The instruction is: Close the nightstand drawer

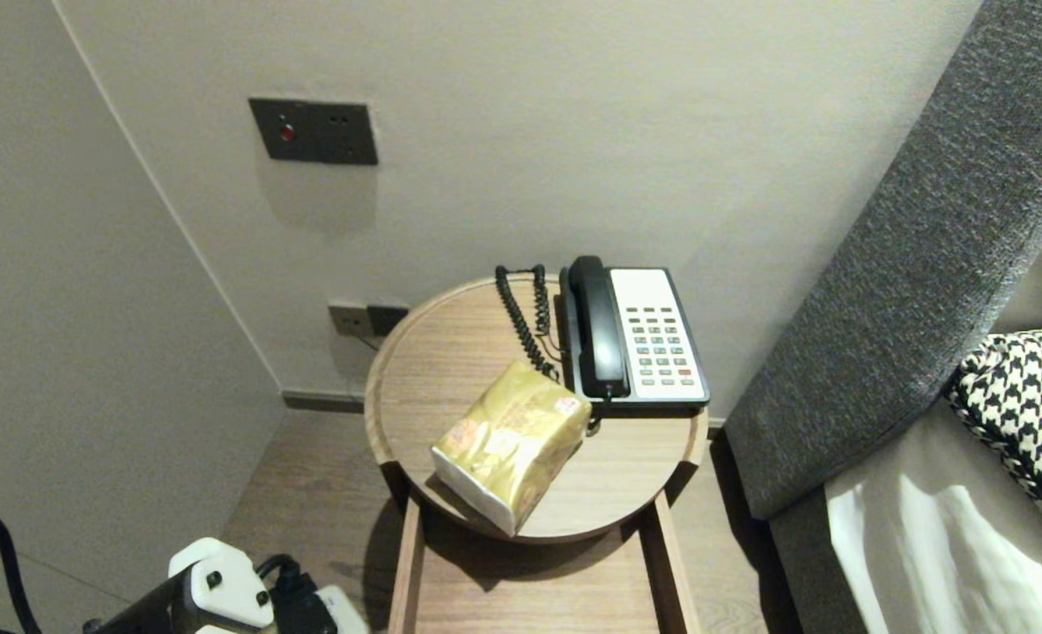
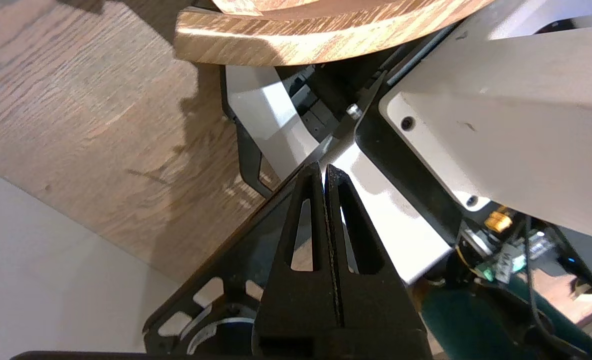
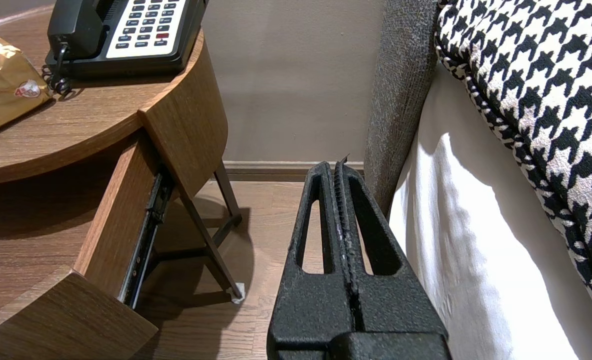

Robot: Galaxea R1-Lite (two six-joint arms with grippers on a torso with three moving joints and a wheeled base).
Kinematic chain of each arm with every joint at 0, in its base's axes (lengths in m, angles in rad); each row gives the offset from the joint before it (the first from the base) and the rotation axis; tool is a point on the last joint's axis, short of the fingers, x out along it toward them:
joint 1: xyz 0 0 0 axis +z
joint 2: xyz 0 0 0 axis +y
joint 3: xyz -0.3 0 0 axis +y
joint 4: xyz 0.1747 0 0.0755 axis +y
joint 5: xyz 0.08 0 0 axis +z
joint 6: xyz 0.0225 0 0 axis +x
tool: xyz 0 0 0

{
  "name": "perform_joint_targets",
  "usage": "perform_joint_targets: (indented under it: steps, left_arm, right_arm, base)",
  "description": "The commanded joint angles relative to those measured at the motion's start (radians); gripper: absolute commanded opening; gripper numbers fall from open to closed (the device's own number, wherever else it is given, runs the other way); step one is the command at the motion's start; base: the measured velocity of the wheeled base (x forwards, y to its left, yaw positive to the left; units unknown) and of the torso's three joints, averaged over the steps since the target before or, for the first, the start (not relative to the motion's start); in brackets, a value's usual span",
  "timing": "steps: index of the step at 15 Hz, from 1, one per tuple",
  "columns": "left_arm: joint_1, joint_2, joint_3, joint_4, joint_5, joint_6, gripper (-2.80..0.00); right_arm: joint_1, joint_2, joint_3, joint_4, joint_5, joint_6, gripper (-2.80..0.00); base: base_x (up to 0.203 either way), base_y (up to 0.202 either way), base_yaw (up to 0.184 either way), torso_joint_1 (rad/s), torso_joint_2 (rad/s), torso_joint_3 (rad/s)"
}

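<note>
A gold tissue pack (image 1: 510, 445) lies near the front edge of a round wooden side table (image 1: 450, 352), beside a black-and-white desk phone (image 1: 635, 335) with a coiled cord (image 1: 525, 319). Below the tabletop a drawer (image 1: 529, 590) stands pulled out. My left arm (image 1: 221, 590) sits low at the bottom left, well short of the table. Its gripper (image 2: 324, 170) is shut and empty, pointing down past the drawer's curved front (image 2: 296, 45) toward my own base (image 2: 501, 100). The right gripper (image 3: 339, 167) is shut on nothing, low between the table and the bed.
A grey upholstered headboard (image 1: 917, 255) and a bed with a houndstooth pillow (image 1: 1031, 414) fill the right side. Walls close in behind and on the left, with a switch panel (image 1: 314, 132) and a socket (image 1: 366, 319). The open drawer's side and rail (image 3: 145, 225) jut out over wooden floor.
</note>
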Motion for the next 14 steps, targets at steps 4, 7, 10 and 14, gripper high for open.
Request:
perform_joint_targets:
  steps: [4,7,10,14]
  left_arm:
    - [-0.004,0.060,0.023,-0.023,-0.003,-0.004,-2.80]
    - [-0.004,0.111,0.028,-0.078,-0.003,-0.011,-2.80]
    - [-0.004,0.130,0.044,-0.122,-0.002,-0.011,-2.80]
    - [-0.003,0.139,0.067,-0.180,0.003,-0.037,-2.80]
  right_arm:
    - [0.000,0.000,0.040,-0.001,0.000,0.001,-2.80]
    - [0.000,0.001,0.040,-0.001,0.000,0.000,-2.80]
    - [0.000,0.002,0.040,-0.001,0.000,0.001,-2.80]
    - [0.000,0.000,0.040,-0.001,0.000,0.001,-2.80]
  base:
    - [0.000,0.000,0.000,0.000,0.00,0.000]
    - [0.000,0.000,0.000,0.000,0.00,0.000]
    - [0.000,0.000,0.000,0.000,0.00,0.000]
    - [0.000,0.000,0.000,0.000,0.00,0.000]
